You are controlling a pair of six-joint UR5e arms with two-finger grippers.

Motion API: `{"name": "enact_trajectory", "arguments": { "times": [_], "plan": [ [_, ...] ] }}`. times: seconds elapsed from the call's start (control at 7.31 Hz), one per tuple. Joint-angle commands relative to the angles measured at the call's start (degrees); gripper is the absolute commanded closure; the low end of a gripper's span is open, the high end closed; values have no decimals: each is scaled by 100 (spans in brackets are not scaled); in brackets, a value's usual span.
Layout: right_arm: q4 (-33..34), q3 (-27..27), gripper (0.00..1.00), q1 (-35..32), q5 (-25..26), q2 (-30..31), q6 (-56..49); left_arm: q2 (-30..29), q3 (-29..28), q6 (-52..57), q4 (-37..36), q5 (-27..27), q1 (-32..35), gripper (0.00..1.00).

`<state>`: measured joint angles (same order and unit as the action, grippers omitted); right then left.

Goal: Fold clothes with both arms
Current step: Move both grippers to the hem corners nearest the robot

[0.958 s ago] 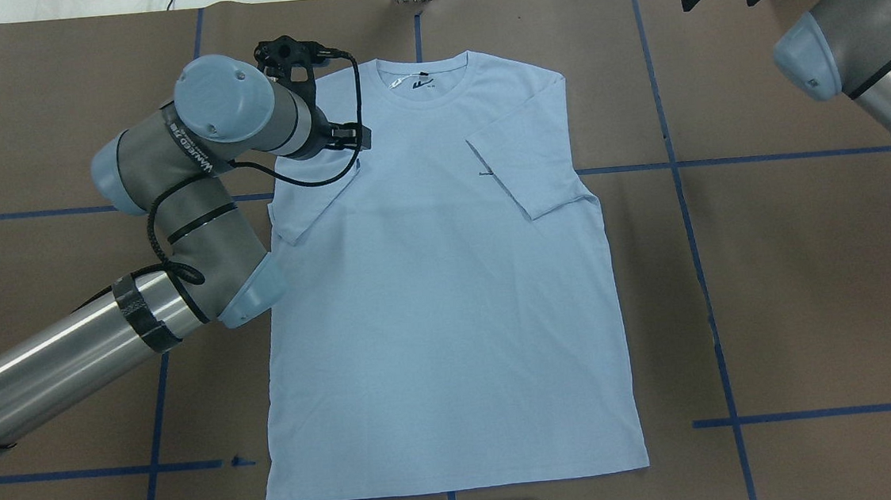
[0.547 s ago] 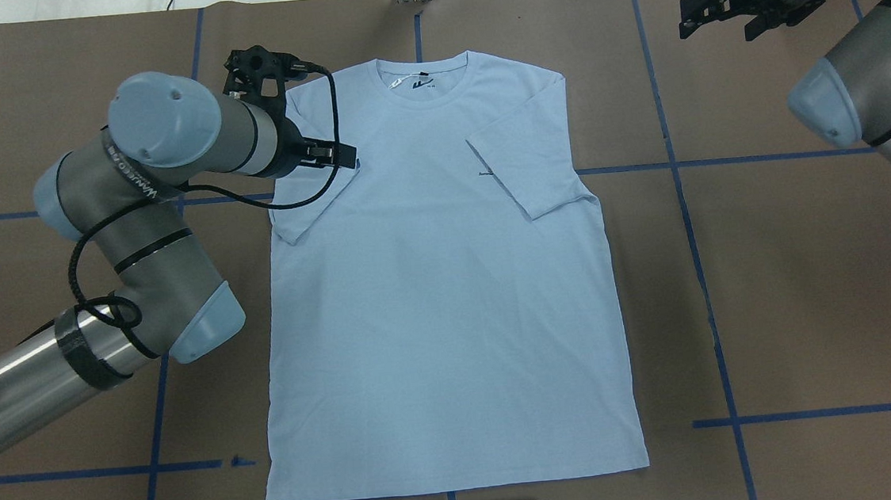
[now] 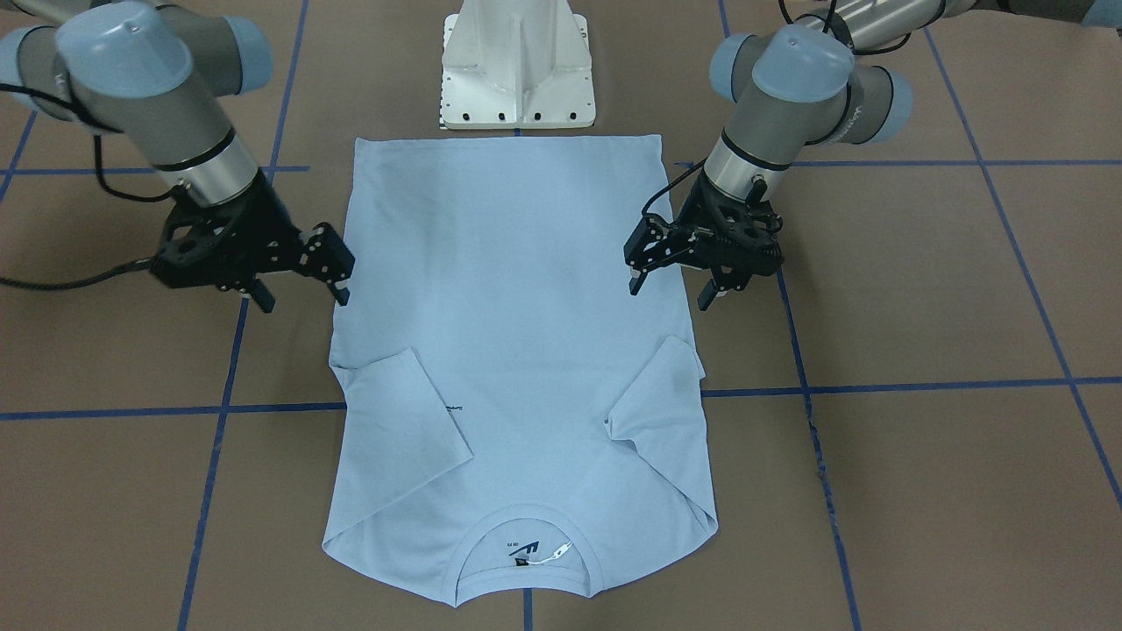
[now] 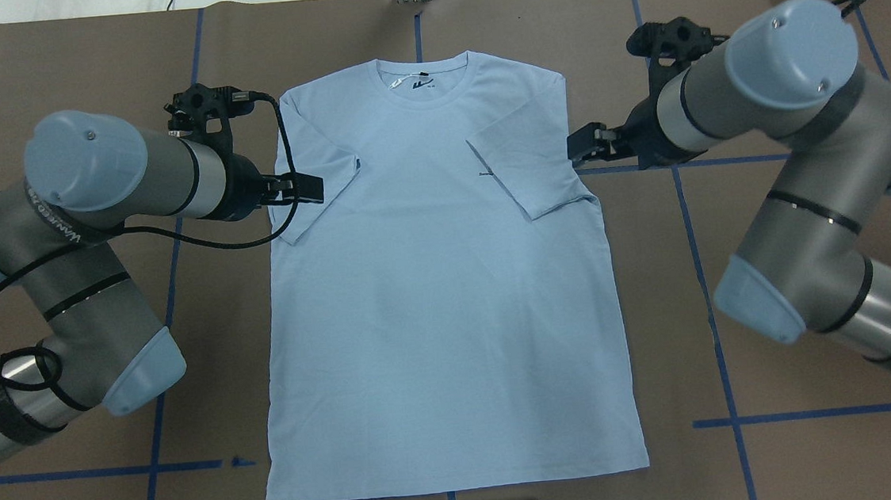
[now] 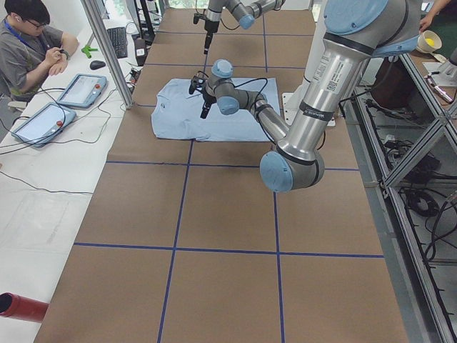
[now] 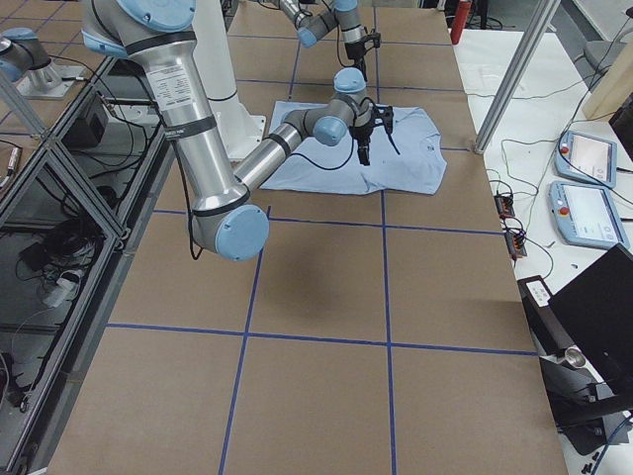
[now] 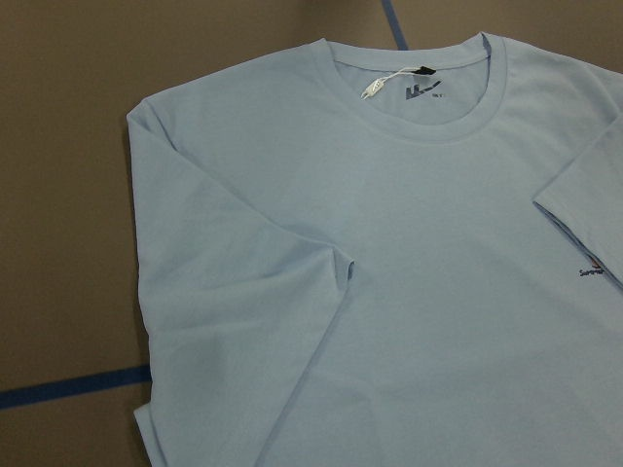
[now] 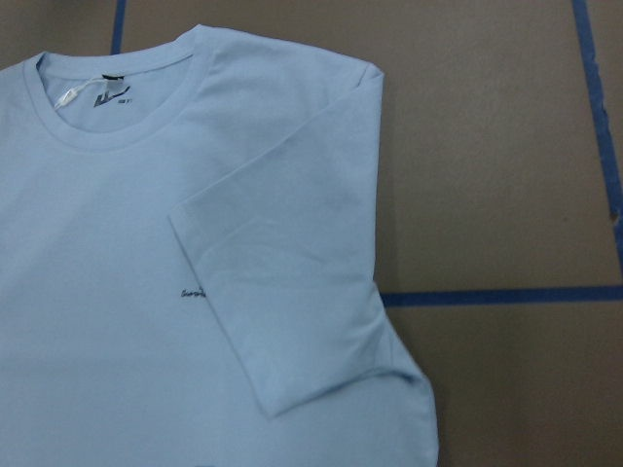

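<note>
Currently, light blue short-sleeved T-shirt (image 4: 441, 298) lies flat, front up, on brown blue-taped table (image 4: 828, 458); both sleeves (image 4: 526, 164) folded inward; black two-finger left gripper (image 3: 671, 294) and right gripper (image 3: 304, 301) hang at opposite side edges, fingers spread, holding nothing; cloth contact unclear.

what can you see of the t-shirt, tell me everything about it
The t-shirt is light blue, soft knit by its look, short-sleeved, with a ribbed round collar, a dark neck label and small dark chest lettering. It lies flat, front up, on the brown table, collar away from the robot's base, both sleeves folded in over the chest. The left pincer and right pincer, both open, flank its sides; contact is unclear.
</note>
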<state>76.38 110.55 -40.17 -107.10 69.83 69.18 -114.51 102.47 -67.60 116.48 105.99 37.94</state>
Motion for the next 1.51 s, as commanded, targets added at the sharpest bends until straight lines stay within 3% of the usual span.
{"name": "enact_trajectory", "arguments": {
  "times": [0.0, 0.27, 0.55, 0.96, 1.37],
  "plan": [
    [0, 903, 7, 1365, 1213, 773, 1172, 698, 743, -631, 6, -226, -618, 0],
    [-17, 1625, 16, 2333, 1942, 1678, 2192, 1105, 1011, -1400, 24, -883, -1425, 12],
    [-44, 1830, 25, 3213, 2664, 2120, 3115, 1315, 1107, -2333, 24, -1446, -2190, 25],
    [-70, 1839, 25, 3928, 3483, 2157, 3699, 2168, 1644, -2951, 24, -1932, -3036, 26],
    [-70, 1857, 24, 3929, 3494, 2157, 3699, 2178, 1627, -3329, 15, -2143, -3590, 26]
  ]
}}
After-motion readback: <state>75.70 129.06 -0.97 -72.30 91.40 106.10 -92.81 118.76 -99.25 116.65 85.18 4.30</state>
